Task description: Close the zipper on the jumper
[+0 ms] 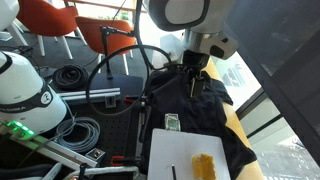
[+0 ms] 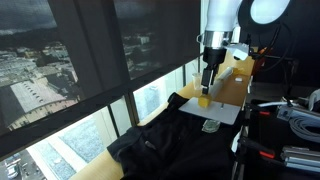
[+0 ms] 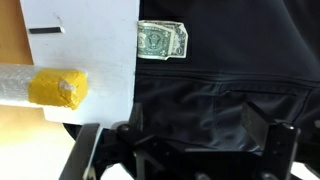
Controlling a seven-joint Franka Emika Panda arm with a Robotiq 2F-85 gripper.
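The black jumper (image 3: 230, 95) lies spread on the table and also shows in both exterior views (image 1: 205, 112) (image 2: 175, 140). My gripper (image 3: 195, 122) is open and empty, its two fingers spread well above the black fabric. It also shows in both exterior views (image 1: 193, 78) (image 2: 208, 86), near the jumper's end next to the white sheet. A thin seam line (image 3: 230, 78) runs across the fabric ahead of the fingers. I cannot tell whether it is the zipper.
A white sheet (image 3: 90, 45) lies beside the jumper with the yellow-wrapped end of a pale tube (image 3: 58, 87) on it. A dollar bill (image 3: 162, 40) rests on the jumper at the sheet's edge. Coiled black cables (image 1: 75, 75) and orange chairs (image 1: 50, 20) stand behind. A window (image 2: 90, 70) borders the table.
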